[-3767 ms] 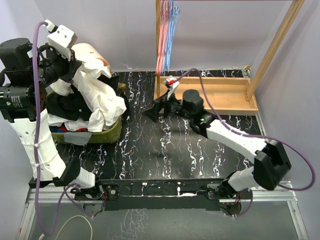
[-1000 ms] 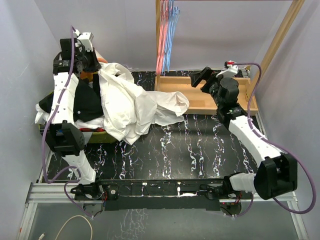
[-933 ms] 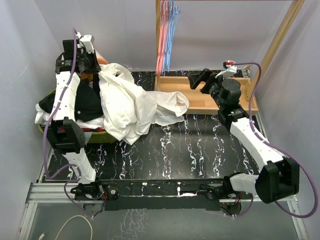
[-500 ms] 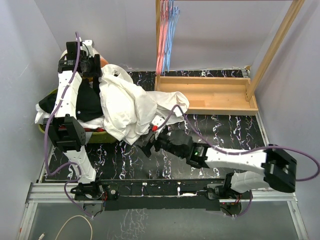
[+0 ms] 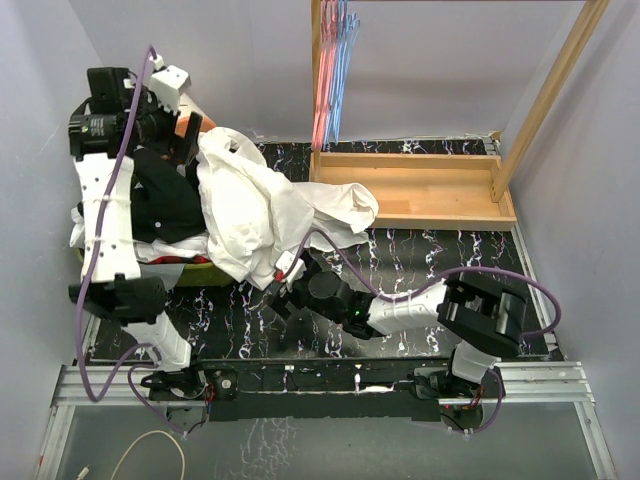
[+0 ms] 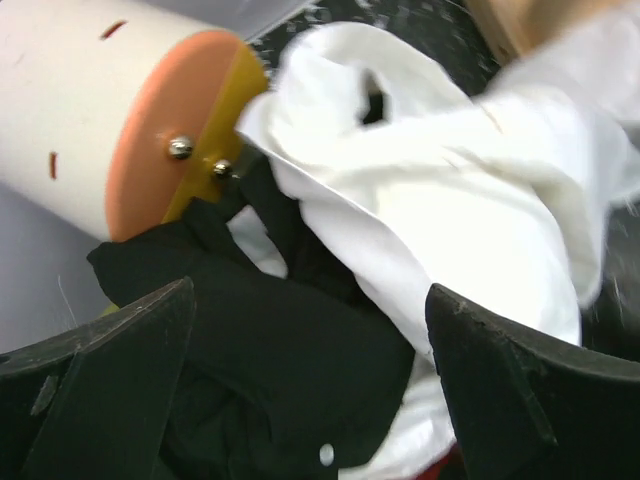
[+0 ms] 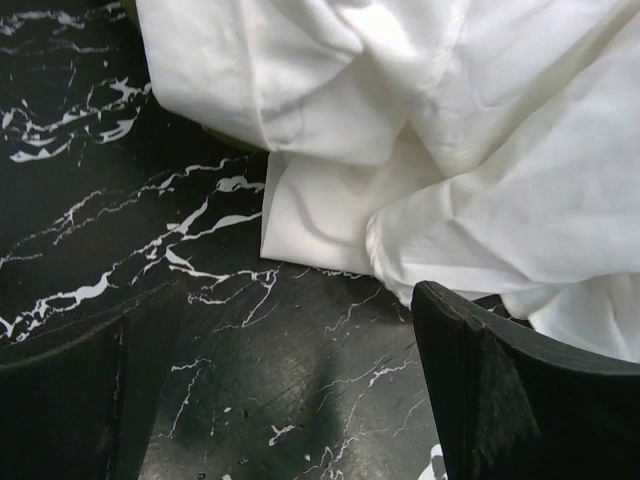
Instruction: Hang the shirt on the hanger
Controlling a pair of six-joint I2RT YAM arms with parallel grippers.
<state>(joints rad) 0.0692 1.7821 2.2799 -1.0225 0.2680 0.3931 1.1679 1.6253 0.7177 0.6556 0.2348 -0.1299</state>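
Observation:
The white shirt lies crumpled from the basket across the black table, one end reaching the wooden rack base. Its folds fill part of the left wrist view and the right wrist view. Light-blue hangers hang on the rail at the back. My left gripper is raised at the shirt's far left end; it is open over a black garment and holds nothing. My right gripper sits low over the table at the shirt's near hem, open, with only the bare tabletop between its fingers.
An olive basket at the left holds a black garment and other clothes. A white cylinder with an orange end cap stands behind it. Pink hangers hang beside the blue ones. The wooden rack base and slanted post are at the back right.
My left gripper opened, let go of the shirt and drew back to the left. My right arm swung from the wooden rack down to the shirt's near hem.

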